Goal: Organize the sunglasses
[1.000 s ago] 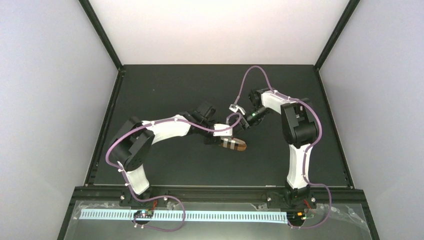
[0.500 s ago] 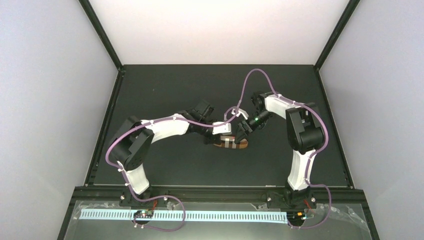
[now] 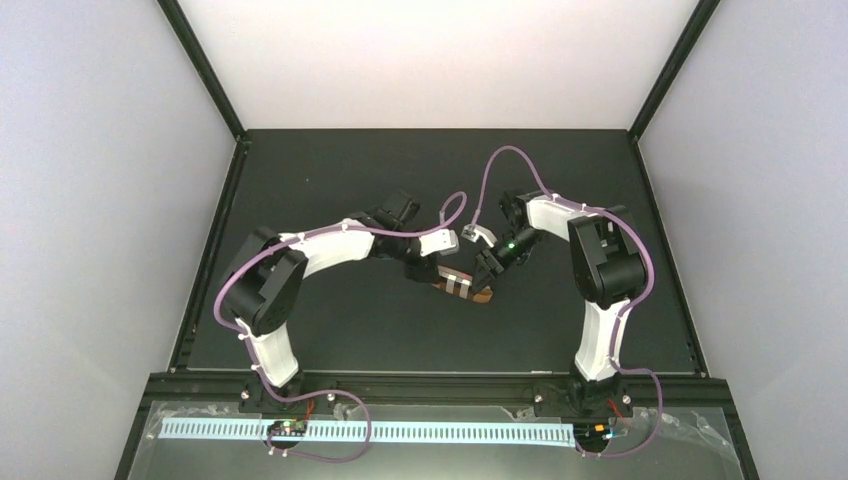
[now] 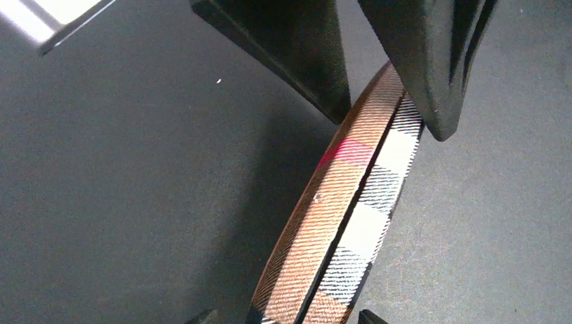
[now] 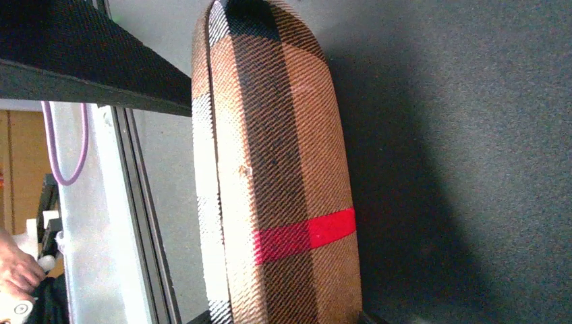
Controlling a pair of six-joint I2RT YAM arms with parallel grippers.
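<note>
Top view, left side: left claw [image 3: 420,273] extended from 8 o'clock, down at the 10 o'clock end of the case [image 3: 463,286].

Left wrist view: jaws apart, one finger [image 4: 297,54] at 11 o'clock, second finger [image 4: 432,61] at 1 o'clock. Shut case seen edge-on, running from 6 o'clock up into the gap between them. First finger's tip touching the brown edge, second finger's tip overlapping the pale-striped side. Clamped or merely touching: cannot tell.

Centre: case standing on its long edge on the dark surface [image 3: 330,180], near its middle, long axis roughly 10 to 4 o'clock. Brown plaid with pale and dark stripes and one red stripe [image 5: 307,236]. Lid shut, seam visible along the top.

Sunglasses: not visible in any view, only the shut case. Position relative to either claw: cannot tell.

Right side, top view: right claw [image 3: 487,268] extended from 2 o'clock, down just beside the case's 4 o'clock end, on its 12 o'clock side.

Right wrist view: only one finger in frame, at 10 o'clock, its lower edge meeting the case's pale-striped side. Other finger out of frame. Case filling the middle of the view from 12 to 6 o'clock. Open or gripping: cannot tell.
</note>
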